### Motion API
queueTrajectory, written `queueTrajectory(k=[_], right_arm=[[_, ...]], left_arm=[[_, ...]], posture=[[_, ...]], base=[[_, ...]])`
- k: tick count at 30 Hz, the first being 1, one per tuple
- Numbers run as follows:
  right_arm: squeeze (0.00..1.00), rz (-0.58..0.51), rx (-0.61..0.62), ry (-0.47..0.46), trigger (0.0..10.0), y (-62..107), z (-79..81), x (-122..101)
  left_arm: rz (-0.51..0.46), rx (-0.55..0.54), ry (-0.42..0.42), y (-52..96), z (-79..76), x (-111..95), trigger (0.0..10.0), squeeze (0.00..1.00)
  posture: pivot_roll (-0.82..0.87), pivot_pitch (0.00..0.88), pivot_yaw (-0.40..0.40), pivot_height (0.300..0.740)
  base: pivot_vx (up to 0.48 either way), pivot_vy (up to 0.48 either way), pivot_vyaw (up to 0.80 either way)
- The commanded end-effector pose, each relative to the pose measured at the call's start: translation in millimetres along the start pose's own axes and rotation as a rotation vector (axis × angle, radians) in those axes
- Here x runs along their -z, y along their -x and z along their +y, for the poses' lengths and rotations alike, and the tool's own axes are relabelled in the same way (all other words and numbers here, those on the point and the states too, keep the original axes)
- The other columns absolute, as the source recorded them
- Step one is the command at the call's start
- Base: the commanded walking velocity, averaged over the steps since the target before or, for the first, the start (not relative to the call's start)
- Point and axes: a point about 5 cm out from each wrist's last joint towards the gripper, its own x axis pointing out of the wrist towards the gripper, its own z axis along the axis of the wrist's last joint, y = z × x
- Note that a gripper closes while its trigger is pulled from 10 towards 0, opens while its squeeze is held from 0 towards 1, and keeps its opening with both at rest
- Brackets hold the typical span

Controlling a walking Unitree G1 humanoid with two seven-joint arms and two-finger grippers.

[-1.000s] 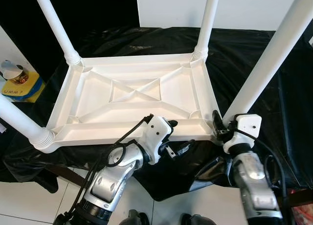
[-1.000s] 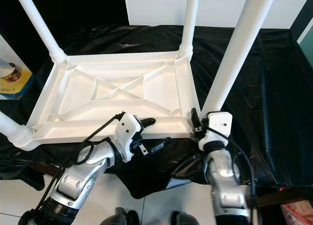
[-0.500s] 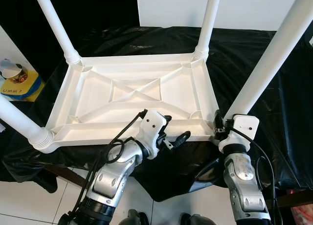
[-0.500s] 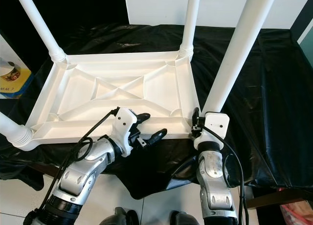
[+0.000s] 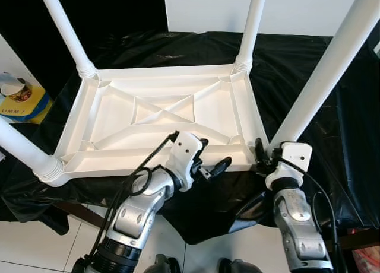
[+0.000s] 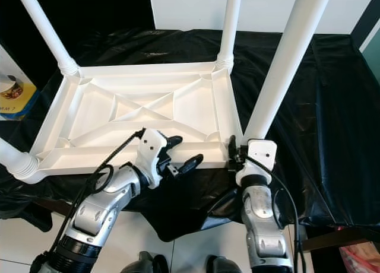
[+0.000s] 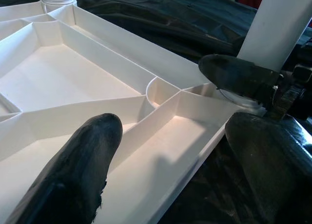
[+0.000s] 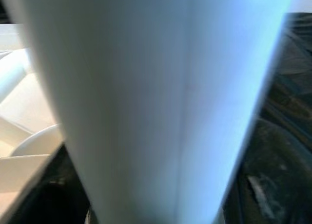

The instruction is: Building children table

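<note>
White plastic fills the middle of my view: the upturned children's tabletop with its ribbed underside (image 5: 160,116) lies on a black cloth-draped surface (image 5: 309,65), four white tubular legs standing up from its corners. At the far left, off the work, a yellow-and-blue box with a small round tin on it (image 5: 21,101) sits low beside the cloth. My left gripper (image 5: 209,160) straddles the near rim of the tabletop, fingers spread wide, one inside the tray and one outside, gripping nothing yet. To the right, my right gripper (image 5: 260,156) is pressed up against the base of the near right white leg (image 5: 332,59); I cannot tell how its fingers stand. I judge the step to be seating that last leg: next I steady the rim and twist or push the leg home. The cloth bunched under the near edge could snag.
</note>
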Motion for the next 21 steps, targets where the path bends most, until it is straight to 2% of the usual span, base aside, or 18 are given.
queueTrajectory(k=[1,5,7,8,9,10,15,17,21], right_arm=[[1.0,0.02,-0.017,-0.001,10.0,1.9,-4.2,4],[1.0,-0.01,-0.122,0.015,10.0,0.5,-15.3,-2],[1.0,-0.01,-0.122,0.015,10.0,0.5,-15.3,-2],[1.0,-0.011,-0.166,0.016,10.0,0.2,-17.3,-4],[0.43,-0.007,-0.222,0.011,10.0,0.2,-18.7,-5],[0.0,0.004,-0.286,0.009,10.0,0.1,-19.5,-5],[0.0,0.027,-0.407,0.031,10.0,-1.8,-21.3,-4],[0.0,0.052,-0.496,0.054,10.0,-5.4,-19.8,0],[0.0,0.068,-0.52,0.075,10.0,-8.8,-19.3,4]], left_arm=[[0.002,-0.014,-0.002,1.3,-1.9,2,10.0,0.0],[-0.011,0.041,-0.013,3.8,-7.1,-1,10.0,0.0],[-0.011,0.041,-0.013,3.8,-7.1,-1,10.0,0.0],[-0.016,0.058,-0.023,4.4,-8.3,-2,10.0,0.0],[-0.019,0.076,-0.023,4.9,-9.1,-3,10.0,0.0],[-0.019,0.092,-0.024,5.5,-9.6,-4,10.0,0.0],[-0.014,0.117,-0.027,6.5,-10.7,-4,10.0,0.0],[-0.011,0.14,-0.027,6.2,-12.6,-4,10.0,0.0],[-0.01,0.148,-0.029,4.7,-13.5,-4,10.0,0.0]], posture=[[-0.08,0.145,0.014,0.74],[-0.08,0.139,0.015,0.74],[-0.08,0.139,0.015,0.74],[-0.08,0.135,0.018,0.74],[-0.08,0.13,0.021,0.74],[-0.08,0.129,0.022,0.74],[-0.08,0.115,0.026,0.74],[-0.08,0.108,0.027,0.74],[-0.08,0.1,0.027,0.74]], base=[[0.0,0.0,0.0],[0.0,0.0,0.0],[0.0,0.0,0.0],[0.0,0.0,0.0],[0.0,0.0,0.0],[0.0,0.0,0.0],[0.0,0.0,0.0],[0.0,0.0,0.0],[0.0,0.0,0.0]])
